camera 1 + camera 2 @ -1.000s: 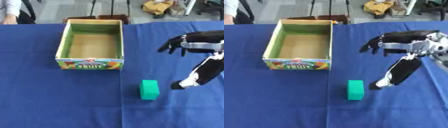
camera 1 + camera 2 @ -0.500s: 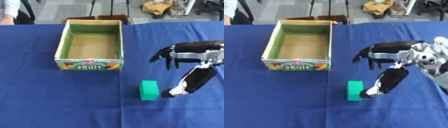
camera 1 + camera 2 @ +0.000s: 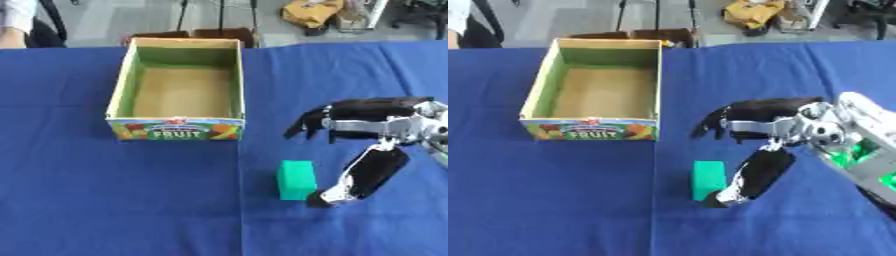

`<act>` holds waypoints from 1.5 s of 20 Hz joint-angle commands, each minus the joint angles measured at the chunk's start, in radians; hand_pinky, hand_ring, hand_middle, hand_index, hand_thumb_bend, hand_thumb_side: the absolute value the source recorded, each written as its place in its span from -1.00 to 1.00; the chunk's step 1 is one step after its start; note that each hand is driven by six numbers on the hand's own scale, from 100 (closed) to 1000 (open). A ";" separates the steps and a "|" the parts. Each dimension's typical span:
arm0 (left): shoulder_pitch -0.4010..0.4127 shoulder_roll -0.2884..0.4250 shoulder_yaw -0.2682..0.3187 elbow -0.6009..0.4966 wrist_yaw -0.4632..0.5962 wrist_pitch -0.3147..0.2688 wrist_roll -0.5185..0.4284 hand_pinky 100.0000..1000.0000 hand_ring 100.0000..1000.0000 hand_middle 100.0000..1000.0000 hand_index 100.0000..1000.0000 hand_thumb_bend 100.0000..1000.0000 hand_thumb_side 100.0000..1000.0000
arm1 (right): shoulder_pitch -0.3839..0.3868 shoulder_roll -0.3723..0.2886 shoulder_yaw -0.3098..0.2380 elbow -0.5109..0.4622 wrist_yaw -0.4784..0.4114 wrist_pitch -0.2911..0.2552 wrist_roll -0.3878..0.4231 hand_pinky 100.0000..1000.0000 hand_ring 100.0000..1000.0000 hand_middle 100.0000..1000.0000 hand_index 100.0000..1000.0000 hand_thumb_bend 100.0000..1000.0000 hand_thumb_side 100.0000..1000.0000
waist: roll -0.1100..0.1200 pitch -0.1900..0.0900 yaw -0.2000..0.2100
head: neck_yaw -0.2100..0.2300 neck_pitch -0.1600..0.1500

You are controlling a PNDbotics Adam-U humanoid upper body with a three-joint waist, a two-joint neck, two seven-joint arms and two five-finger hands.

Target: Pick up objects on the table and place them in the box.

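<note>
The green block (image 3: 297, 179) stands on the blue counter (image 3: 105, 200), below and right of the empty box (image 3: 178, 90). The right robot hand (image 3: 363, 125) is spread apart, thumb tip just beside the block, fingers above. Best to straddle it squarely before pinching. The box front reads "FRUIT".

Right hand (image 3: 367, 135): shifted left and lower across the blue table (image 3: 105, 200) since the earlier frames; formerly well apart from the green block (image 3: 297, 180), now just beside its right face, thumb tip near the block's lower corner, fingers spread above it.
</note>
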 commanded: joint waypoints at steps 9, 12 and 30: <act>-0.017 0.005 -0.001 -0.016 0.005 0.001 -0.008 0.59 0.84 0.72 0.99 -1.00 1.00 | -0.004 0.033 0.000 0.090 0.142 0.061 0.027 0.20 0.50 0.62 0.80 -0.06 -0.06 | 0.008 -0.010 -0.011 | -0.007 -0.015; -0.018 0.004 -0.002 -0.016 0.006 0.001 -0.010 0.59 0.84 0.72 0.99 -1.00 1.00 | -0.004 0.046 0.008 0.113 0.154 0.053 0.019 0.17 0.46 0.59 0.78 -0.05 -0.07 | 0.009 -0.010 -0.011 | -0.009 -0.016; -0.019 -0.001 -0.002 -0.016 0.009 0.002 -0.014 0.58 0.83 0.72 0.98 -1.00 1.00 | 0.007 0.093 0.035 0.144 0.208 0.025 -0.028 0.03 0.23 0.44 0.66 -0.04 -0.17 | 0.011 -0.001 -0.007 | -0.009 -0.017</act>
